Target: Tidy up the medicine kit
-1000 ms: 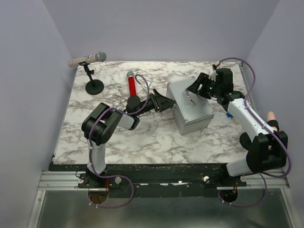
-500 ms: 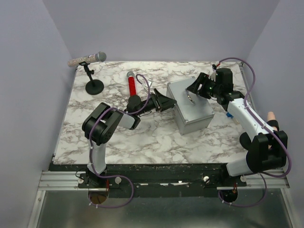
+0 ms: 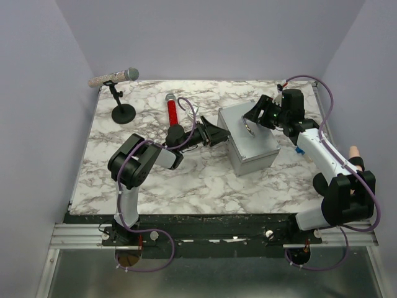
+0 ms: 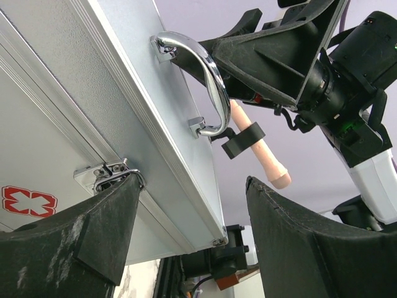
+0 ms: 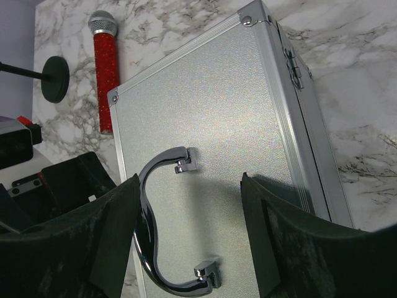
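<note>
The medicine kit is a grey metal box with its lid shut, standing right of the table's middle. A curved silver handle lies on its top. My left gripper is open and level with the kit's left side. In the left wrist view its left finger rests against the silver latch, and a red cross shows below. My right gripper hangs open just over the lid, and its left finger overlaps the handle. Neither gripper holds anything.
A red microphone lies on the marble table left of the kit. A black stand holding another microphone stands at the back left. A small blue thing lies under the right arm.
</note>
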Controlling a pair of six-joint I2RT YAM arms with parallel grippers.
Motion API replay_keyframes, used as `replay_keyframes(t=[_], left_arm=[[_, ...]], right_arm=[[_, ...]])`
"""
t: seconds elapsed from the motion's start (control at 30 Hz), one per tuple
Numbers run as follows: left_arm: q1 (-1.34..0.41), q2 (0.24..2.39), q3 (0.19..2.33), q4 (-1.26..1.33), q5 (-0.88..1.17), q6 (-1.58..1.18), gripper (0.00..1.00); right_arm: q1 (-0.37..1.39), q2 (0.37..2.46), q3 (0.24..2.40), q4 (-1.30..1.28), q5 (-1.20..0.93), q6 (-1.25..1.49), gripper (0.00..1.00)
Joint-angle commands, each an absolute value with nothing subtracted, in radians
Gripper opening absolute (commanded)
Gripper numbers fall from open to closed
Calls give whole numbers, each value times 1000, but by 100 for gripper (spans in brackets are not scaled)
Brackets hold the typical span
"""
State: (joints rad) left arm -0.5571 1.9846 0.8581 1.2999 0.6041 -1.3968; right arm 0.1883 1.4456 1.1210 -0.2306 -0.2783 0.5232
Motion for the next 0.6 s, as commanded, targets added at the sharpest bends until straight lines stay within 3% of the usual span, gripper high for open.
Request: replay_keyframes(t=[0.0,0.57], left_arm=[[-554,2006,838,1692,626,-1397,79],[-545,2002,824,1690,624,-1393,80]], right_arm=[[186,1466,1118,-276,-293,518,74],[186,1467,1118,-275,-293,520,74]])
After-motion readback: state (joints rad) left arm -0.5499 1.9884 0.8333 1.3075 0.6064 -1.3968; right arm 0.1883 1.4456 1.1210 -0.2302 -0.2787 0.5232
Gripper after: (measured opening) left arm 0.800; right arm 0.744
